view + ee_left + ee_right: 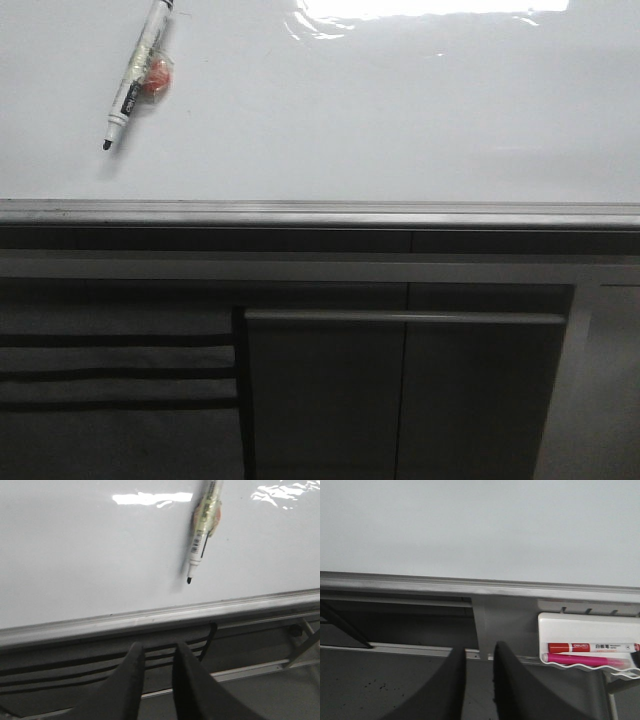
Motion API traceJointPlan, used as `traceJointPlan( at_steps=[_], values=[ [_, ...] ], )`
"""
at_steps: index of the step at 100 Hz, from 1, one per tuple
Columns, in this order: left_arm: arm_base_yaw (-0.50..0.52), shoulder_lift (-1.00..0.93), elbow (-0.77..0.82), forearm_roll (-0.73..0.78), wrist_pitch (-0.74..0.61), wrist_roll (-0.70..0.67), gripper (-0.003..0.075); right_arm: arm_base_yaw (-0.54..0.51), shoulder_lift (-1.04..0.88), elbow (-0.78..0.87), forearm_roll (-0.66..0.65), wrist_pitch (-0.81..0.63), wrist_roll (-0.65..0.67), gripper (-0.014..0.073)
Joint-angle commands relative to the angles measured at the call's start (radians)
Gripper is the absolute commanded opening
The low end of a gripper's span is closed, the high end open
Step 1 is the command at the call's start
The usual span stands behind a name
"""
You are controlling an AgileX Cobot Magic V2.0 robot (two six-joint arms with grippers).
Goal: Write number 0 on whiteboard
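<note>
Left jaws: the dark fingers of the left gripper (pixel 157 655) are seen nearly closed, a narrow gap between them, nothing grasped.
Right jaws: the right gripper (pixel 479 657) is likewise shown nearly closed and empty.
Marker: a white-barrelled, black-tipped marker pen (pixel 135 78) is seen uncapped against the board, upper left in the front view, apart from both grippers.
Board: the large glossy white whiteboard (pixel 380 110) is shown blank; no number 0 is drawn.
Progress: nothing is judged done; the pen is yet to be grasped and the oval drawn.
Arm pose: both wrists are held low, below the grey metal edge strip (pixel 320 213), facing the board.
Tray: a white holder (pixel 585 635) with red and pink pens is seen near the right gripper.
</note>
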Motion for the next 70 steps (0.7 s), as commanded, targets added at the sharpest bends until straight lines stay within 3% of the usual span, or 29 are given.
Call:
traceJointPlan(
  at_steps=[1, 9, 16, 27, 70],
  values=[
    [-0.056, 0.057, -0.03, -0.055, -0.156, 0.026, 0.0277, -0.001, 0.011, -0.036, 0.052, -0.082, -0.057, 0.0255],
    [-0.119, 0.13, -0.044, -0.049, -0.218, 0.026, 0.0365, -0.001, 0.011, -0.036, 0.076, -0.084, -0.075, 0.0292],
    [-0.184, 0.202, -0.071, -0.012, -0.271, 0.028, 0.0396, -0.001, 0.011, -0.036, 0.091, -0.084, -0.109, 0.0291],
    [-0.23, 0.305, -0.129, 0.046, -0.307, 0.028, 0.0397, -0.001, 0.011, -0.036, 0.091, -0.084, -0.113, 0.0291],
    [-0.192, 0.596, -0.325, 0.168, -0.301, 0.028, 0.0385, -0.001, 0.011, -0.029, 0.091, -0.084, -0.115, 0.0291]
  ],
)
